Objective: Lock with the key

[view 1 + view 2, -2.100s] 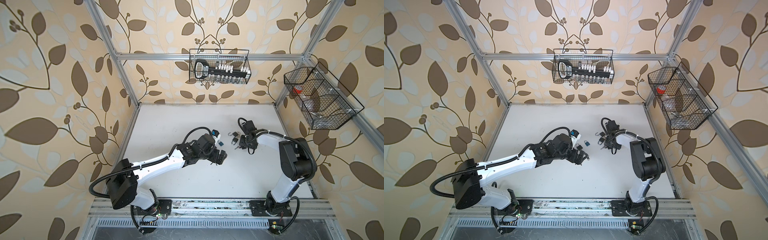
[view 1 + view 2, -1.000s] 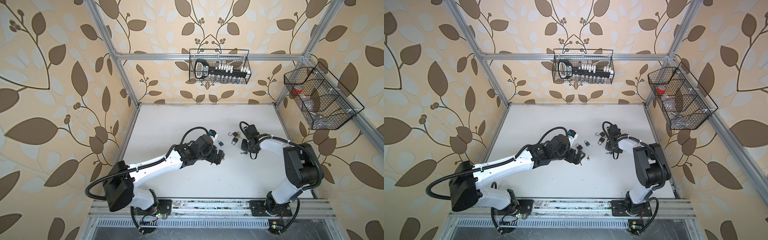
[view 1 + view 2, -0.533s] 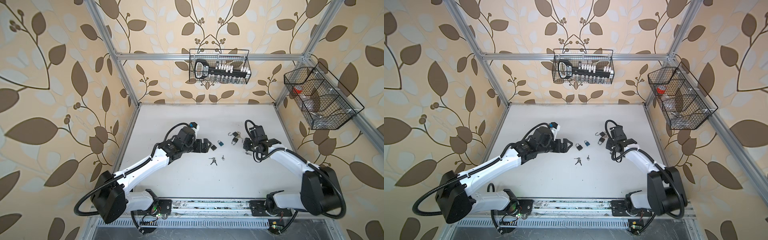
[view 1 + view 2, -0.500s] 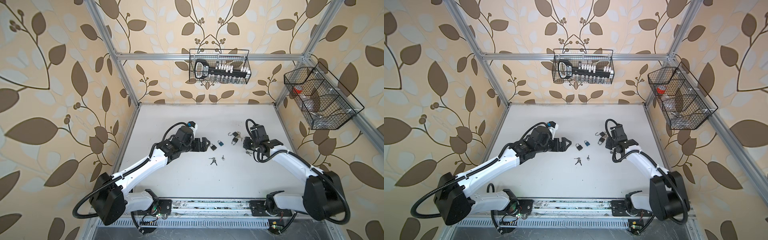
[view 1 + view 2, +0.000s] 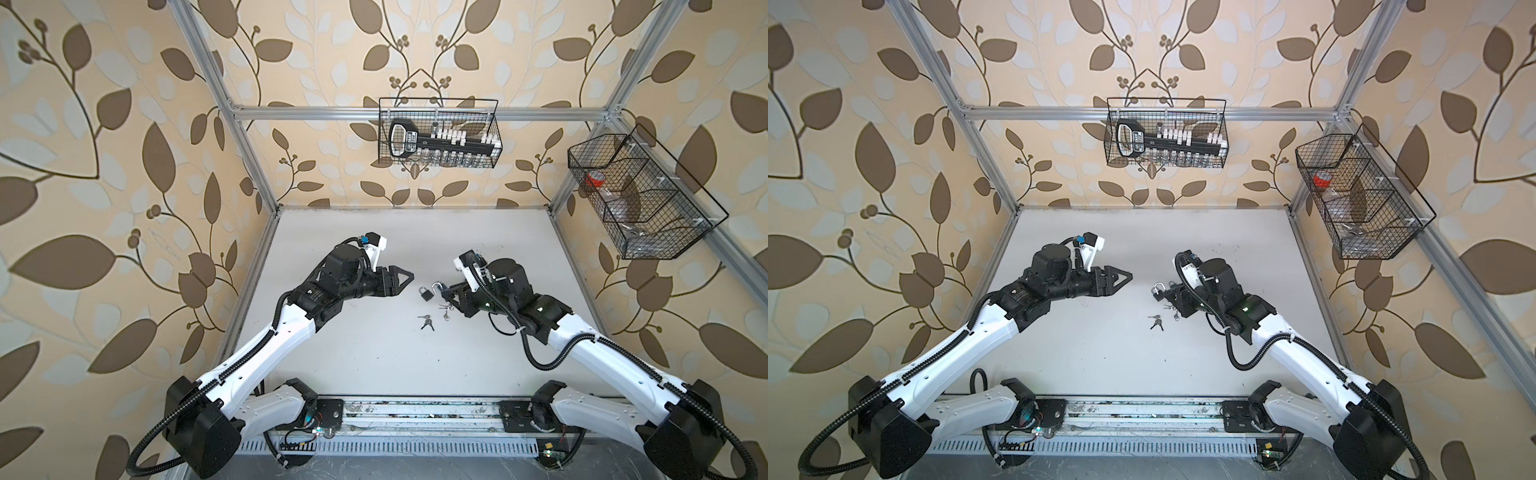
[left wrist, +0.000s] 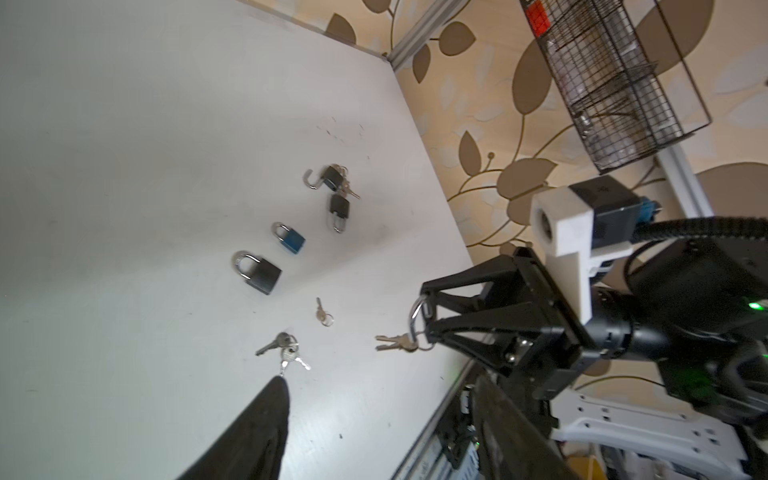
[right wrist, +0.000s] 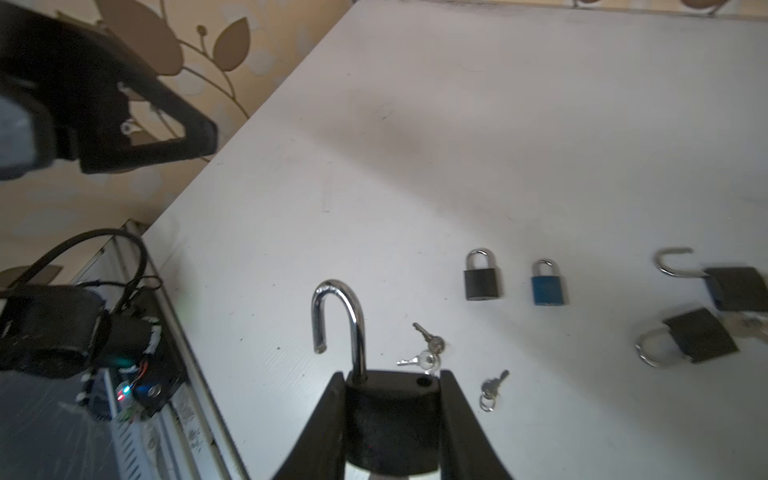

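In both top views the right fingers [image 5: 451, 293] [image 5: 1174, 300] pinch a black padlock [image 5: 436, 286] just right of the frame's centre. Its silver shackle points toward the left fingers [image 5: 409, 274] [image 5: 1126, 276], which hang to its left and apart from it. Just below, 2 sets of keys [image 5: 426, 322] [image 5: 1156, 322] lie loose on the white tabletop [image 5: 374, 232] [image 5: 1121, 232]. In a top view a spare padlock [image 5: 424, 293] lies between the 2 arms.

In the left wrist view the right fingers [image 6: 429, 290] grip the padlock [image 6: 417, 316] right of centre. Only its shackle shows past the tips, with 2 keys [image 6: 392, 343] just beside it. The left fingers [image 6: 262, 436] stand spread along the bottom edge with nothing between them. At mid-frame 4 locks lie in a slanting row: the spare padlock [image 6: 257, 272], a blue padlock [image 6: 291, 240], a closed black lock [image 6: 340, 208] and an open black lock [image 6: 330, 178].

In the right wrist view the padlock [image 7: 390, 411] sits clamped between the right fingers [image 7: 324, 424] at bottom centre. Its shackle is swung open, the free end clear of the body. Keys [image 7: 428, 355] lie just beyond it, and the left fingers [image 7: 201, 139] show in the upper left.
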You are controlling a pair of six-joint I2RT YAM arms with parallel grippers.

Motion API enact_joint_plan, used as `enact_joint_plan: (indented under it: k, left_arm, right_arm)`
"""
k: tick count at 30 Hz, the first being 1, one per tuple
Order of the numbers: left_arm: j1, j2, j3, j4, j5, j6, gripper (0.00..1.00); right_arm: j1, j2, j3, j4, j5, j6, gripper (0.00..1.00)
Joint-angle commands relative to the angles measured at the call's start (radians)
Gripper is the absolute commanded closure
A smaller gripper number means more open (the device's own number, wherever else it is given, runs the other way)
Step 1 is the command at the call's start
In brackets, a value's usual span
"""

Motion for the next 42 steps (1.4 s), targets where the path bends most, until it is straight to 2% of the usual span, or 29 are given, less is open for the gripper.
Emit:
enact_joint_plan:
  k: [1,4,9,14,23,28,35,40,42]
  left_arm:
    - [-0.003,0.025,0.011,0.122,0.173,-0.006,0.46]
    - [-0.012,0.03,0.007,0.138,0.189,-0.008,0.52]
    - [-0.025,0.027,-0.01,0.157,0.195,-0.009,0.53]
    - [-0.043,0.039,-0.017,0.181,0.211,-0.017,0.58]
    - [-0.062,0.059,-0.015,0.173,0.218,-0.002,0.67]
    - [-0.068,0.061,-0.017,0.166,0.216,0.004,0.81]
    - [-0.072,0.059,-0.02,0.158,0.208,0.006,0.85]
    - [-0.073,0.059,-0.016,0.149,0.199,0.009,1.0]
    - [-0.074,0.058,-0.01,0.142,0.193,0.008,1.0]
  right_arm:
    - [0.018,0.016,0.061,0.041,-0.139,-0.045,1.0]
    - [0.019,0.018,0.066,0.068,-0.186,-0.033,1.0]
    - [0.019,0.033,0.08,0.088,-0.269,-0.012,1.0]
    - [0.019,0.033,0.084,0.113,-0.295,0.005,1.0]
    - [0.018,0.034,0.085,0.128,-0.283,0.02,1.0]
    - [0.018,0.035,0.082,0.132,-0.273,0.025,1.0]
    - [0.018,0.022,0.074,0.138,-0.257,0.03,1.0]
    - [0.018,0.022,0.069,0.14,-0.258,0.032,1.0]
    - [0.019,0.017,0.066,0.138,-0.256,0.029,0.98]
